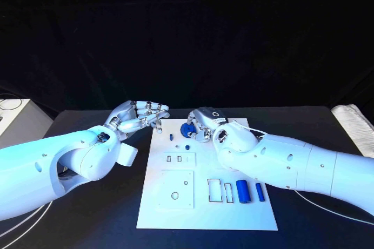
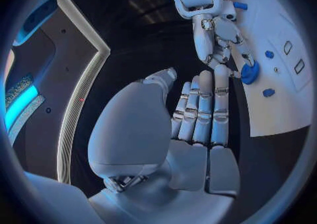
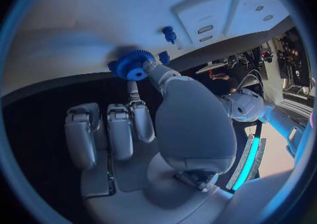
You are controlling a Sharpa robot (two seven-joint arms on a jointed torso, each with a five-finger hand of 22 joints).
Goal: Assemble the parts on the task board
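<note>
The white task board (image 1: pixel 234 216) lies in the middle of the black table. My right hand (image 1: pixel 206 122) hangs over the board's far edge and pinches a blue gear (image 1: pixel 188 130) between thumb and a finger. The right wrist view shows the gear (image 3: pixel 134 65) at the board's rim. My left hand (image 1: pixel 140 116) hovers by the board's far left corner, holding nothing; in the left wrist view its fingers (image 2: pixel 201 110) stretch toward the right hand (image 2: pixel 218 28) and the gear (image 2: pixel 250 72). Two blue cylinders (image 1: pixel 242 191) lie near the board's right side.
Small blue pegs (image 1: pixel 187 147) stand on the board below the gear. Two raised white blocks (image 1: pixel 179 160) with slots sit left of centre, and rectangular recesses (image 1: pixel 214 189) lie beside the cylinders. A white object (image 1: pixel 354 125) rests at the table's right edge.
</note>
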